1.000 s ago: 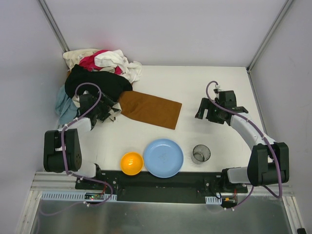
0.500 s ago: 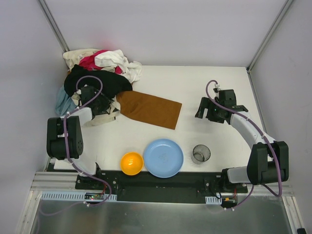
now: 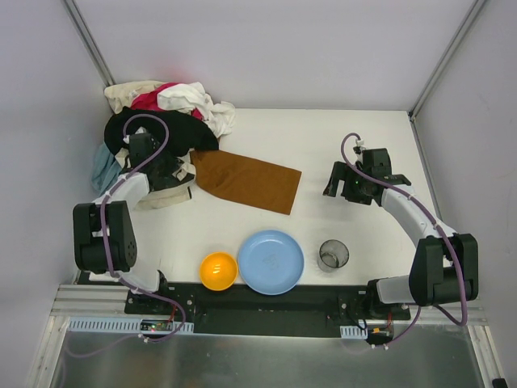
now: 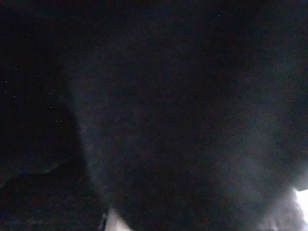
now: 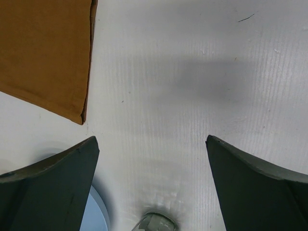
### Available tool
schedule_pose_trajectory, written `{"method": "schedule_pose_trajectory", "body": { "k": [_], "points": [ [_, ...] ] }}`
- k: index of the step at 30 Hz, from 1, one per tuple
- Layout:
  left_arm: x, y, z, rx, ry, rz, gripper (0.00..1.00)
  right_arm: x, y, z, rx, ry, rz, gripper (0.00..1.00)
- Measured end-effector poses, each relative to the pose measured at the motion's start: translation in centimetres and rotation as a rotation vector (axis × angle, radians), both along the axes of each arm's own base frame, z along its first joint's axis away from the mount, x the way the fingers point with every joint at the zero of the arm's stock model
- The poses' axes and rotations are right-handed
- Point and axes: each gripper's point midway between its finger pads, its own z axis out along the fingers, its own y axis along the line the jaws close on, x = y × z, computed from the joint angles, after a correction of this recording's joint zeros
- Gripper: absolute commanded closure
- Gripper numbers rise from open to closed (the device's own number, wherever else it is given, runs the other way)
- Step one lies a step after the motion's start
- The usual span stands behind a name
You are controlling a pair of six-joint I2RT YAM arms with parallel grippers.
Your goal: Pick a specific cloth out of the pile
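Left gripper (image 3: 149, 155) seemingly buried; cloth (image 3: 246, 182) diagonal

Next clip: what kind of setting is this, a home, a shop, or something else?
Most likely a lab test cell, not a home: a white table boxed in by plain panel walls, two robot arms bolted at its near edge, and props: a garment pile and a blue plate.

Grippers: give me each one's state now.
Left gripper: closed, buried in the pile; what it grips cannot be told.
Right gripper: open, empty.
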Motion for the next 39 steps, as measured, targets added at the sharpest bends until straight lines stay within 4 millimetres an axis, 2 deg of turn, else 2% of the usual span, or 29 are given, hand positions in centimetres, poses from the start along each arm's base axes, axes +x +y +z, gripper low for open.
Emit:
{"method": "schedule_pose_trajectory", "body": {
  "k": [5, 11, 16, 18, 20, 24, 26, 30, 33, 35, 36, 39],
  "points": [
    [0.8, 0.5, 4.9, 0.073, -0.106, -0.028, 1.00, 0.0, 0.1, -0.1, 0.002, 0.002, 0.002, 0.04],
    [2.9, 2.2, 11.3, 0.214, -0.199, -0.037, 1.00, 0.0, 0.1, -0.1, 0.007, 0.004, 0.005, 0.04],
    [5.8, 5.7, 16.9, 0.314, -0.235, -0.001, 1.00, -0.1, 0.1, -0.1, 0.006, 0.005, 0.006, 0.04],
    [7.0, 7.8, 18.0, 0.333, -0.229, 0.033, 1.00, -0.1, 0.1, -0.1, 0.006, 0.004, 0.006, 0.04],
    [7.9, 9.7, 18.2, 0.351, -0.209, 0.067, 1.00, -0.1, 0.1, -0.1, 0.005, 0.006, 0.006, 0.04],
    [9.1, 12.1, 16.4, 0.363, -0.131, 0.107, 1.00, -0.2, 0.1, -0.1, 0.002, 0.009, 0.009, 0.04],
    [9.3, 13.1, 14.0, 0.358, -0.068, 0.124, 1.00, -0.2, 0.1, -0.1, 0.000, 0.010, 0.011, 0.04],
    [8.9, 13.7, 7.6, 0.313, 0.087, 0.133, 1.00, -0.3, 0.0, -0.1, -0.004, 0.013, 0.015, 0.04],
    [7.7, 13.8, 2.5, 0.278, 0.208, 0.137, 1.00, -0.5, 0.0, -0.2, -0.006, 0.019, 0.017, 0.04],
    [7.0, 13.9, 0.1, 0.257, 0.265, 0.145, 1.00, -0.5, 0.0, -0.2, -0.007, 0.023, 0.017, 0.04],
    [6.7, 13.8, -1.0, 0.243, 0.291, 0.151, 0.98, -0.6, 0.0, -0.2, -0.007, 0.024, 0.017, 0.04],
    [6.4, 13.9, -1.7, 0.229, 0.304, 0.166, 0.83, -0.6, -0.1, -0.3, -0.008, 0.028, 0.017, 0.04]
  ]
}}
